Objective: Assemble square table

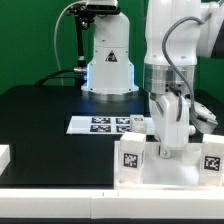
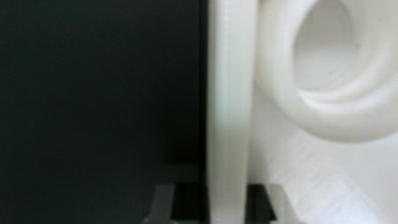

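Observation:
The white square table top (image 1: 175, 172) lies at the front of the exterior view's right. Two chunky white legs with black-and-white tags stand upright on it, one leg (image 1: 131, 155) on the left and one leg (image 1: 212, 152) on the right. My gripper (image 1: 164, 148) is down between them at the top's rim. In the wrist view the raised white rim (image 2: 231, 100) runs straight between my two fingers, and the dark pads (image 2: 192, 200) press on both of its sides. A round screw socket (image 2: 338, 60) of the top shows beside the rim.
The marker board (image 1: 105, 123) lies flat on the black table just behind the table top. The robot's white base (image 1: 108, 60) stands at the back. A small white piece (image 1: 3, 156) shows at the left edge. A green wall is behind.

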{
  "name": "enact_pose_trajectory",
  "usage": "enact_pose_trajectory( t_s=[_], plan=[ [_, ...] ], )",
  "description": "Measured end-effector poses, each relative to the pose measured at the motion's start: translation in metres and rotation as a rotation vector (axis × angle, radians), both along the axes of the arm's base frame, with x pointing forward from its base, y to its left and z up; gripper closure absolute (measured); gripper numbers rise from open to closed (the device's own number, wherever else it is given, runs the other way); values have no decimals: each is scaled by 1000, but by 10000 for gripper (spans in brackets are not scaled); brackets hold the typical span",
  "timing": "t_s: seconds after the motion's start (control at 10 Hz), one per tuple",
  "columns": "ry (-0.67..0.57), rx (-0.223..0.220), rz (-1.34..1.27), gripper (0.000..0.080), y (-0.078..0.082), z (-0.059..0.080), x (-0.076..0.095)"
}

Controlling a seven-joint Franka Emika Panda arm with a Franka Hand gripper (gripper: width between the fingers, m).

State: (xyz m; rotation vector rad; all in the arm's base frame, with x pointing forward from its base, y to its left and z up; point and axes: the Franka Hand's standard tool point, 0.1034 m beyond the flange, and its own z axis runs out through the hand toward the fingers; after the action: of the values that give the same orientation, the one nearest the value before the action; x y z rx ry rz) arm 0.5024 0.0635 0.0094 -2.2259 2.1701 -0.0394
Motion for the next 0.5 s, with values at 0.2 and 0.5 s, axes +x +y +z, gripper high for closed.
enact_pose_trajectory(
  t_s=[0.2,0.5],
  plan=[
    [11,9,72,746,-14,5,0],
    [22,4,280,745,-56,1,-15]
  ],
)
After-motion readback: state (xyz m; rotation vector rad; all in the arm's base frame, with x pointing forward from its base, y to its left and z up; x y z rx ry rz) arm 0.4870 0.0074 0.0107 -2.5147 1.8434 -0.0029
